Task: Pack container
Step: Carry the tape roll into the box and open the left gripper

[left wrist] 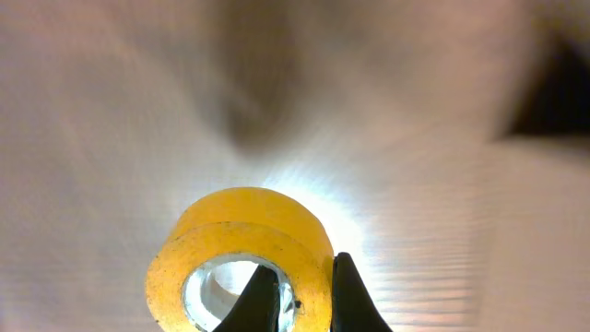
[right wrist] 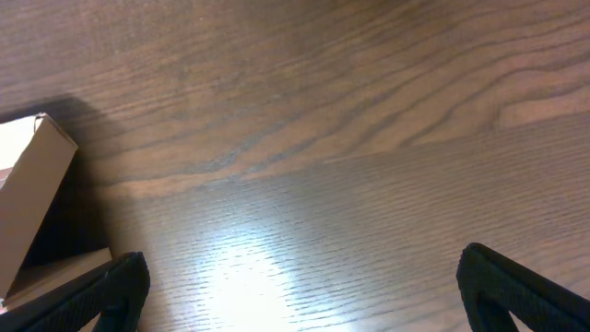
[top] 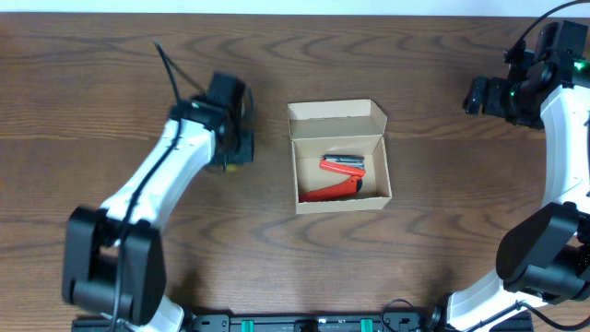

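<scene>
The container (top: 339, 123) is a small tan cardboard box, open, at the table's middle, with its flap lid standing at the far side. Inside lie a red tool (top: 334, 191) and a dark and red item (top: 343, 164). My left gripper (top: 238, 152) is left of the box, shut on a yellow tape roll (left wrist: 241, 249), one finger through its hole and one outside its wall (left wrist: 307, 297). My right gripper (top: 481, 96) is far right, open and empty above bare wood (right wrist: 300, 277). A corner of the box shows at the left in the right wrist view (right wrist: 37, 198).
The wooden table (top: 111, 55) spreads around the box. A black cable (top: 169, 69) runs over the left arm. The arm bases stand at the front edge (top: 304, 323).
</scene>
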